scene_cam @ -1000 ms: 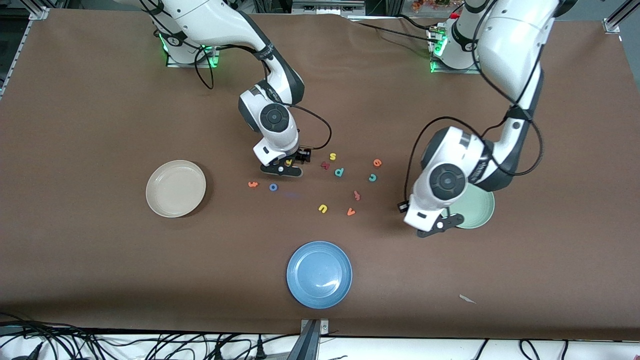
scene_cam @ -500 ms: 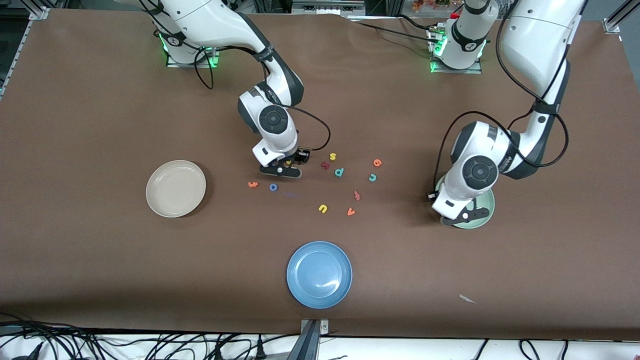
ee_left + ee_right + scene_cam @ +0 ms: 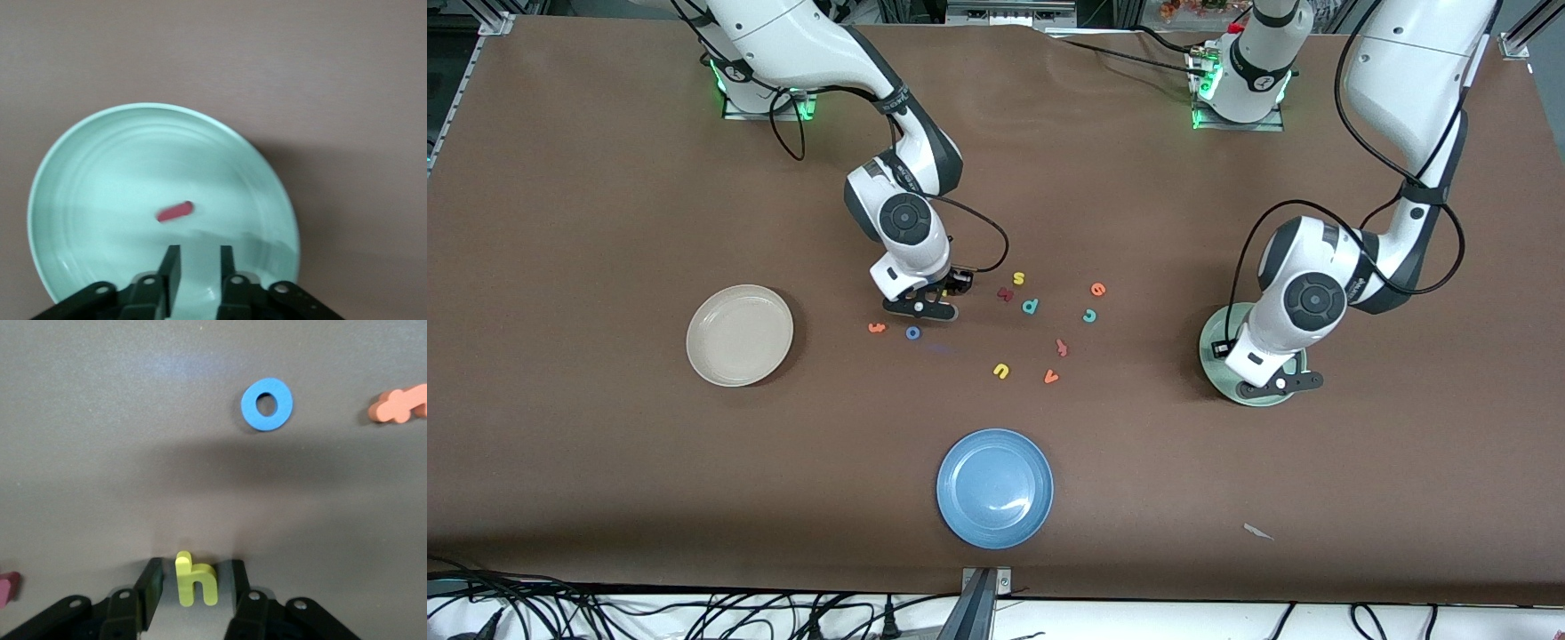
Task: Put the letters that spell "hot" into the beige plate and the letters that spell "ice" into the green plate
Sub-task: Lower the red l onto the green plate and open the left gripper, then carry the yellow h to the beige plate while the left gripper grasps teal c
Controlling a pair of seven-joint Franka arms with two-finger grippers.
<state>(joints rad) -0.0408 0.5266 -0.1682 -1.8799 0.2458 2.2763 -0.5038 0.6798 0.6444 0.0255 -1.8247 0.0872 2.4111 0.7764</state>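
Blue plate [image 3: 995,488]: nearest the front camera, at the scene's 6 o'clock.
Left gripper [image 3: 196,270]: over the green plate [image 3: 100,143], fingers slightly parted, holding nothing.
"i" [image 3: 175,211]: lying in the green plate.
Beige plate [image 3: 739,335]: at 9 o'clock, toward the right arm's end.
"t" [image 3: 400,404] and "o" [image 3: 267,403]: on the table, side by side.
Right gripper [image 3: 195,587]: fingers either side of "h" [image 3: 194,580]; contact cannot be told.
"c" [image 3: 1089,316], "e" [image 3: 1098,289]: on the table.

Yellow h [image 3: 195,581], blue o [image 3: 267,404], orange t [image 3: 398,405], dark red i [image 3: 175,211] on pale green plate [image 3: 80,167]; beige plate [image 3: 739,334], brown table [image 3: 605,462].
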